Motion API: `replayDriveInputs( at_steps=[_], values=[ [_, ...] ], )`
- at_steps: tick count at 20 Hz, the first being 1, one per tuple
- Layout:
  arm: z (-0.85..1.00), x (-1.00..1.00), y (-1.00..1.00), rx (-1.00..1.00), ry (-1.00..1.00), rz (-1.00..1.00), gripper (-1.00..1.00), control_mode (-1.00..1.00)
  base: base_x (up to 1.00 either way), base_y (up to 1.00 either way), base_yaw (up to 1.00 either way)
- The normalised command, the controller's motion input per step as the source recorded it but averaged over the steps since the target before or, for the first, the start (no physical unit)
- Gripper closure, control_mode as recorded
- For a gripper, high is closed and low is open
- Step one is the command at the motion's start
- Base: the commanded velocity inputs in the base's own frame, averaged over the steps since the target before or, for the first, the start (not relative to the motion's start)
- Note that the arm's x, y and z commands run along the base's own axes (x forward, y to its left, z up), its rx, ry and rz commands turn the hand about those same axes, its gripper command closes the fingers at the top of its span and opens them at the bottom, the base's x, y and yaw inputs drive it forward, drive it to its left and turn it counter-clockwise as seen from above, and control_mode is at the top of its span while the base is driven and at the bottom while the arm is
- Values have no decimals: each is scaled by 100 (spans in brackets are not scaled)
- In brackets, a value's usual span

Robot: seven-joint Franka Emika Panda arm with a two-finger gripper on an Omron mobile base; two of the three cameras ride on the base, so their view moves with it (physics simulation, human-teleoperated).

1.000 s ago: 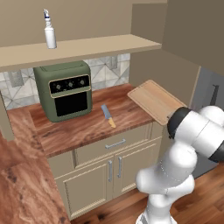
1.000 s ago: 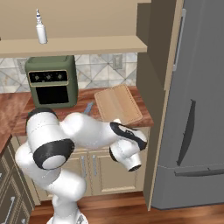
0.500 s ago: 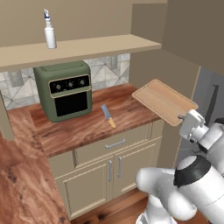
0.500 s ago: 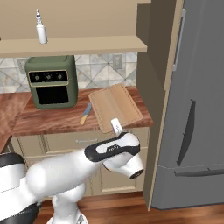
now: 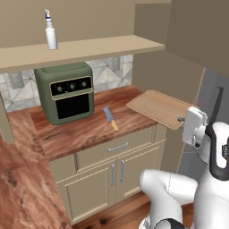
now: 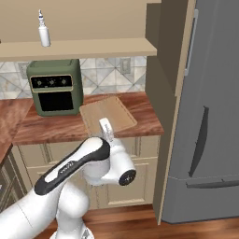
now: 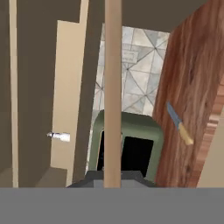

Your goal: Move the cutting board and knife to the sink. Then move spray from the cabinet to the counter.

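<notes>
1. Tan wood of the cutting board [image 5: 162,108] now hangs in the air past the right end of the tabletop [image 5: 85,127], roughly level; a second ago it was already up in the air but more tilted, with the arm folded in front of it.
2. Gripping the board's near edge, the claw [image 5: 182,119] is closed tight on it; in the hand view the board [image 7: 112,92] shows edge-on as a thin strip running up from the fingertips.
3. Over the last second the arm has swung out from a crouch to a reach, so I judge the board lifted and ready to carry.
4. Blue-bladed and yellow-handled, the knife [image 5: 110,119] lies flat on the tabletop, just in front of the green oven [image 5: 65,92], in the same place as before.
5. White spray [image 5: 51,35] stands upright on the cabinet [image 5: 85,50] shelf, untouched.
6. No sink is visible yet, so the base probably has to drive before the board can be set down.
</notes>
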Motion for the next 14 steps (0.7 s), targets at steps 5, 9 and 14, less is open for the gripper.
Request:
replayDriveInputs(
  at_steps=[5, 9, 14],
  values=[
    [36, -37, 56, -5, 19, -1, 100, -100, 0, 0, 0],
    [23, -38, 37, -9, 7, -10, 100, -100, 0, 0, 0],
    [32, -50, 3, -4, 0, -17, 100, -100, 0, 0, 0]
  ],
)
